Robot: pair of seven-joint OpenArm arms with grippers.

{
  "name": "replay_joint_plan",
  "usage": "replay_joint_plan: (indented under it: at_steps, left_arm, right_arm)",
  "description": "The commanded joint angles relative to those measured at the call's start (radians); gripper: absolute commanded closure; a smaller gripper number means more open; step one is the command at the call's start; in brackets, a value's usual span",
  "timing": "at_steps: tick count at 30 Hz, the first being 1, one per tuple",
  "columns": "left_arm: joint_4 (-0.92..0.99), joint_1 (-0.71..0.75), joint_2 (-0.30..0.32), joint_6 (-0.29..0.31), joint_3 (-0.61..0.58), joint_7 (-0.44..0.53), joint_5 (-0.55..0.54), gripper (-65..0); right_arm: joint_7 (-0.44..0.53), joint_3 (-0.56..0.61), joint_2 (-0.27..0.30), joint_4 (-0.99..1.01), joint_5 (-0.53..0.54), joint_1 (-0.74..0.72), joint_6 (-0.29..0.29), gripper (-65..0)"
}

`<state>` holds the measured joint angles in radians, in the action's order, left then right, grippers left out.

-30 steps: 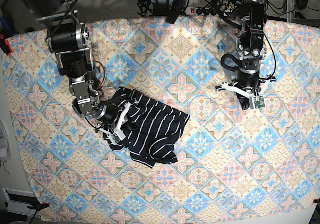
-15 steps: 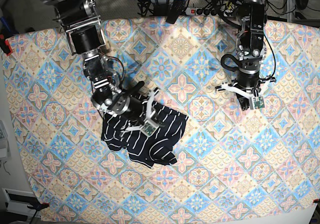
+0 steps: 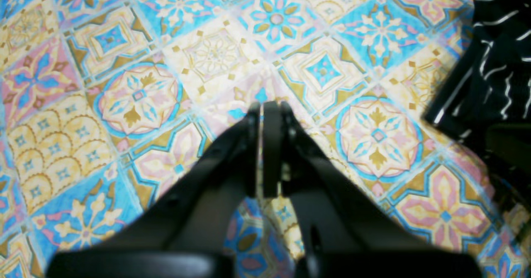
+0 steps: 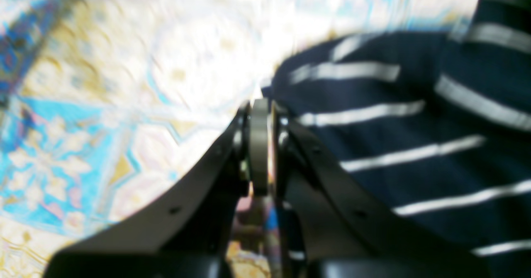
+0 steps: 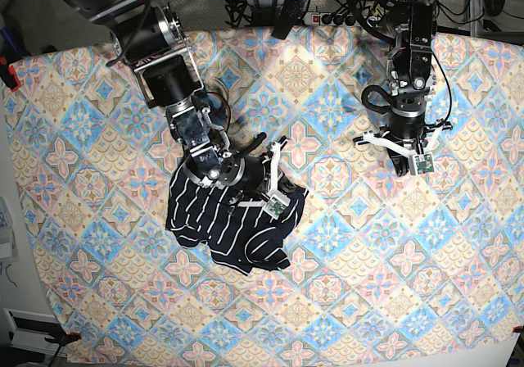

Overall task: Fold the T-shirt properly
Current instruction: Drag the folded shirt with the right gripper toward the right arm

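I see the dark navy white-pinstriped fabric T-shirt (image 5: 229, 219) lying crumpled on the pastel blue, pink and cream tile-patterned cloth (image 5: 344, 285) covering the surface, left of centre in base view. Right gripper (image 5: 274, 188) sits at the shirt's upper right edge; wrist view shows jaws closed tight w/ striped fabric immediately beside them, but blur means I can't confirm a pinch. Left gripper (image 3: 265, 108) hangs over bare cloth, well apart from shirt, jaws pressed together, holding nothing.
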<state>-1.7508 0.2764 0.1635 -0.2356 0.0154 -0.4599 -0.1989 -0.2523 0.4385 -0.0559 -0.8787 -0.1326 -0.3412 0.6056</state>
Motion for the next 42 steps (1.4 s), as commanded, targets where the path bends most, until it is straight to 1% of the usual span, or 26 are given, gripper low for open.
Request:
replay_joint_plan:
  at_steps: [1, 2, 4, 10, 15, 20, 22, 25, 26, 28, 32, 33, 34, 39, 42]
  left_arm:
    - [-0.021, -0.010, 0.006, -0.001, 0.002, 0.025, 0.006, 0.0]
    - [-0.021, -0.012, 0.006, -0.001, 0.002, 0.025, 0.006, 0.0]
    - [-0.021, -0.013, 0.006, -0.001, 0.002, 0.025, 0.006, 0.0]
    - [-0.021, -0.012, 0.006, -0.001, 0.002, 0.025, 0.006, 0.0]
    - [-0.022, -0.009, 0.006, -0.001, 0.002, 0.025, 0.006, 0.0]
    - [-0.022, 0.002, 0.005, -0.001, 0.021, 0.025, 0.006, 0.0]
    - [-0.022, 0.002, 0.005, -0.001, 0.022, 0.025, 0.006, 0.0]
    - [-0.022, 0.005, 0.005, -0.001, 0.022, 0.025, 0.006, 0.0]
    - [-0.022, 0.005, 0.005, -0.001, 0.022, 0.025, 0.006, 0.0]
    - [-0.022, 0.005, 0.005, -0.001, 0.022, 0.025, 0.006, 0.0]
    - [-0.022, 0.005, 0.005, -0.001, 0.022, 0.025, 0.006, 0.0]
    - [-0.022, 0.005, 0.005, -0.001, 0.022, 0.025, 0.006, 0.0]
    - [-0.022, 0.005, 0.005, -0.001, 0.022, 0.025, 0.006, 0.0]
    - [-0.022, 0.002, 0.006, -0.001, 0.022, 0.025, 0.006, 0.0]
    - [-0.022, -0.002, 0.005, -0.001, 0.019, 0.026, 0.006, 0.0]
  right_arm:
    - [0.035, -0.002, -0.017, 0.002, 0.015, -0.040, 0.003, -2.2]
    - [0.035, -0.002, -0.017, 0.022, 0.015, -0.049, 0.003, -2.2]
    - [0.043, -0.002, -0.038, 0.063, 0.014, -0.054, 0.003, -2.2]
    - [0.146, -0.002, -0.072, 0.247, 0.014, -0.129, 0.003, -2.3]
    - [0.242, -0.004, -0.078, 0.398, 0.014, -0.221, 0.003, -2.3]
    - [0.278, -0.007, -0.071, 0.451, 0.015, -0.292, 0.003, -2.3]
    - [0.278, -0.008, -0.046, 0.451, 0.015, -0.316, -0.002, -2.3]
    - [0.273, -0.008, -0.019, 0.451, 0.015, -0.344, -0.066, -2.4]
    - [0.273, -0.008, -0.003, 0.451, 0.015, -0.347, -0.075, -2.4]
    - [0.272, -0.008, 0.015, 0.451, 0.015, -0.348, -0.077, -2.4]
    - [0.270, -0.008, 0.020, 0.421, 0.015, -0.344, -0.077, -2.3]
    - [0.267, -0.008, 0.026, 0.395, 0.015, -0.324, -0.077, -2.3]
    - [0.256, -0.008, 0.046, 0.362, 0.015, -0.296, -0.077, -2.3]
    - [0.144, -0.016, 0.161, 0.109, 0.020, -0.200, -0.077, -2.3]
    - [0.104, -0.086, 0.207, 0.010, 0.018, -0.160, -0.077, -2.3]
